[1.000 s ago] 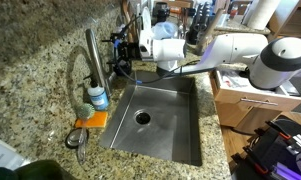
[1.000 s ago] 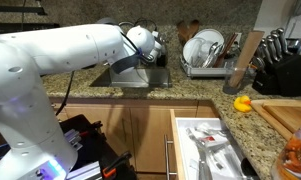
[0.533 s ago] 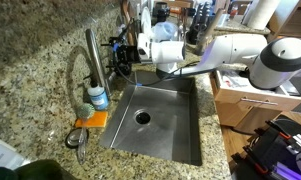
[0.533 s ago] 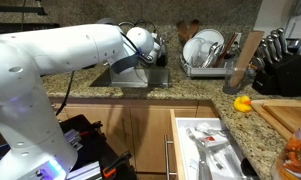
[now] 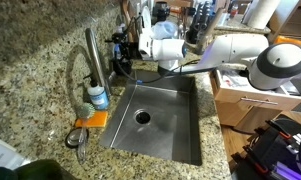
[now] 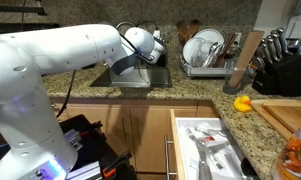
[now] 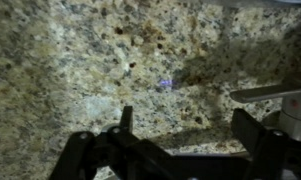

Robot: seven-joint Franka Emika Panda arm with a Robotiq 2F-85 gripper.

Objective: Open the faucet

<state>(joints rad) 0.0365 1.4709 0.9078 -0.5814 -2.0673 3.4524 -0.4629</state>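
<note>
The faucet (image 5: 92,55) stands on the granite counter (image 5: 35,45) along the sink's (image 5: 180,125) wall-side rim. Its thick steel post is upright, and its thin shadow arches over the granite on the side away from the sink. The gripper (image 5: 121,50) hangs above that same rim of the sink, nearer the far corner. It is at about the height of the upper post, just beside the faucet but with a gap between them, and nothing is in its grip. In an exterior view the white arm (image 5: 225,48) reaches across the far end of the sink to get there.

In the wrist view the jaws are spread wide, and the gripper (image 7: 165,138) shows two dark fingers (image 7: 78,150) far apart along the bottom edge. Only speckled granite lies between them. A thin steel piece (image 7: 270,93) enters from the right edge outside the jaws, and I cannot tell what it belongs to.

A small bottle with a blue label (image 5: 97,97) sits at the sink's wall-side rim by the foot of the post, with an orange sponge (image 5: 90,119) next to it along the rim. In an exterior view the arm (image 6: 50,70) hides the faucet, and a dish rack (image 6: 205,52) stands beyond the sink.
</note>
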